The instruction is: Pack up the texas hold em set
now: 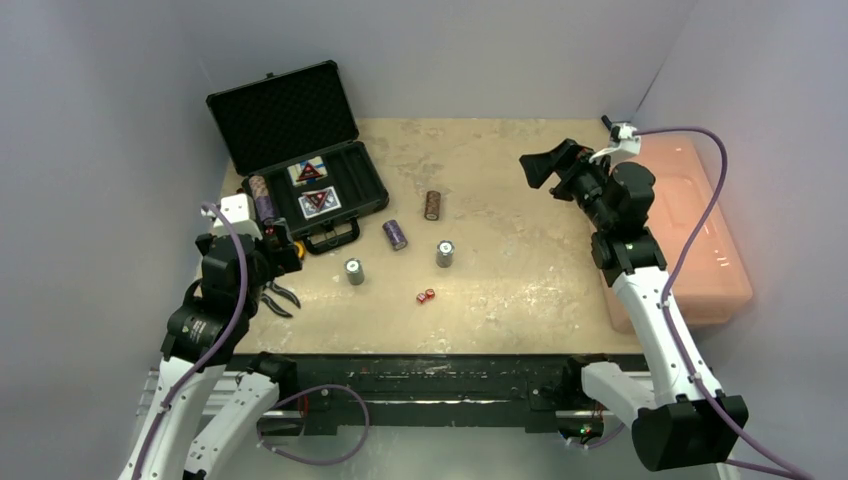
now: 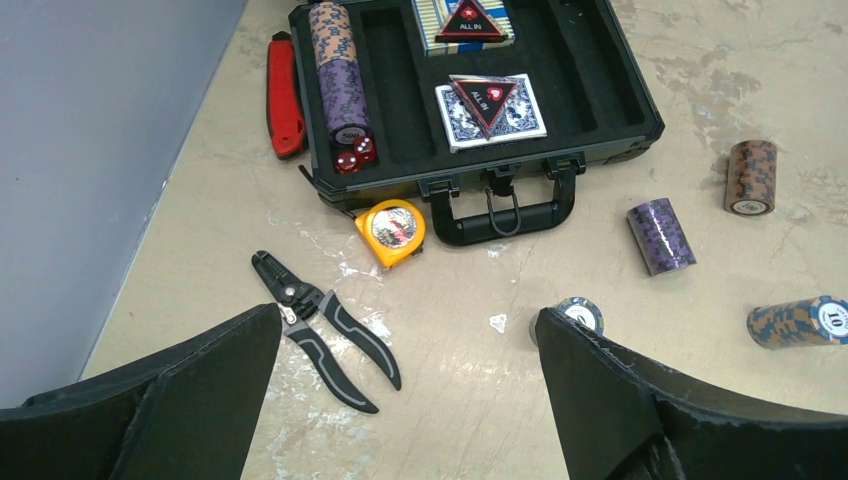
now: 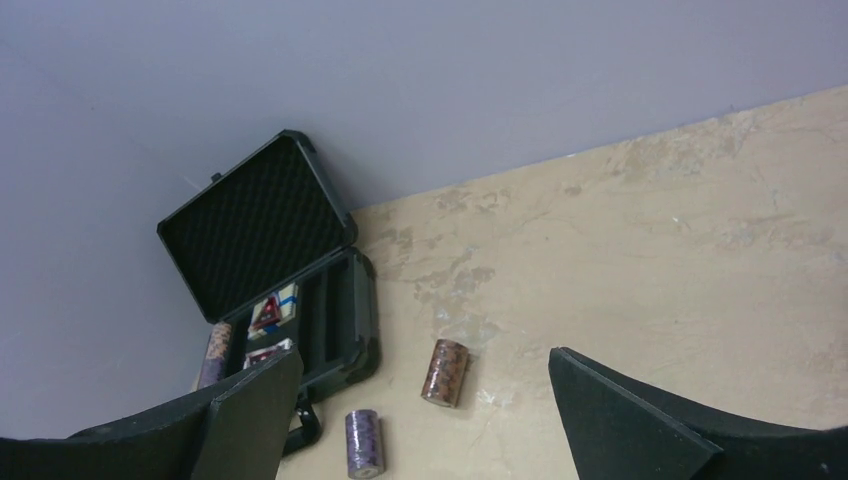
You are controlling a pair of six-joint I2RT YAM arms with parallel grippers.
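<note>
The black case (image 1: 345,205) lies open at the back left, lid up. In the left wrist view its tray (image 2: 640,110) holds a chip stack (image 2: 338,80), red dice (image 2: 352,155) and two card decks (image 2: 490,110). Loose on the table are a purple stack (image 1: 396,234), a brown stack (image 1: 432,205), two upright stacks (image 1: 354,271) (image 1: 445,253) and small red dice (image 1: 426,296). My left gripper (image 2: 405,320) is open and empty, above the table in front of the case. My right gripper (image 3: 425,365) is open and empty, raised at the right.
Black-handled pliers (image 2: 325,330) lie under my left gripper. A yellow tape measure (image 2: 392,230) sits by the case handle. A red utility knife (image 2: 284,95) lies left of the case. A translucent pink bin (image 1: 690,230) stands at the right edge.
</note>
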